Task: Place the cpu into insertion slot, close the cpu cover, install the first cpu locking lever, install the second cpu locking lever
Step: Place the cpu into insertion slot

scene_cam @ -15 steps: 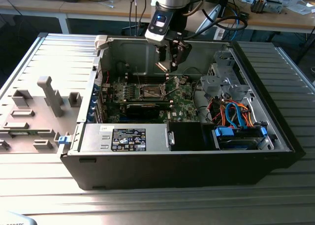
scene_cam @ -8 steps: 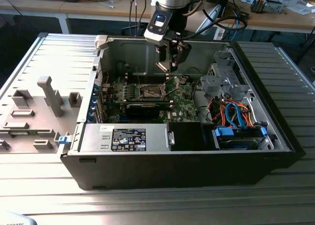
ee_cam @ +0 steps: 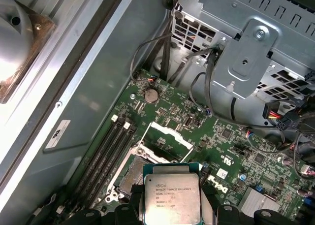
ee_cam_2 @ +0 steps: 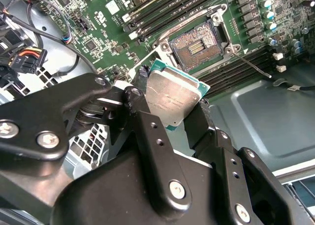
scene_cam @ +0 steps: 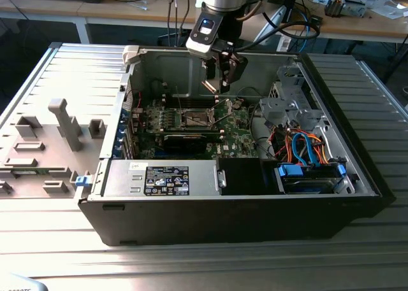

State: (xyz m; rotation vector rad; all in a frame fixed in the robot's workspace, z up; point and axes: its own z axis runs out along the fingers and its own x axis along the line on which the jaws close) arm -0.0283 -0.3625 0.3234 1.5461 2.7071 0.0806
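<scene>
My gripper (scene_cam: 217, 81) hangs inside the open computer case, shut on the cpu (scene_cam: 209, 86), a flat square chip with a silver-grey face. In both wrist views the black fingers (ee_cam_2: 142, 112) clamp two opposite edges of the cpu (ee_cam_2: 172, 97) (ee_cam: 171, 195). The chip hangs tilted above the green board, clear of it. The insertion slot (ee_cam_2: 197, 43) (scene_cam: 194, 118) lies open and bare below. In the first wrist view the slot (ee_cam: 130, 173) is partly hidden behind the chip. The cpu cover (ee_cam: 170, 136) stands swung up at the slot's right side. A thin wire locking lever (ee_cam_2: 251, 65) juts out beside the slot.
Long memory slots (ee_cam: 106, 151) run beside the socket. A silver-grey labelled power-supply box (scene_cam: 169, 179) lines the case's front edge. A grey drive cage (scene_cam: 287, 106) with orange and blue cables (scene_cam: 299, 144) stands at the exterior view's right. A grey parts fixture with holders lies at its left.
</scene>
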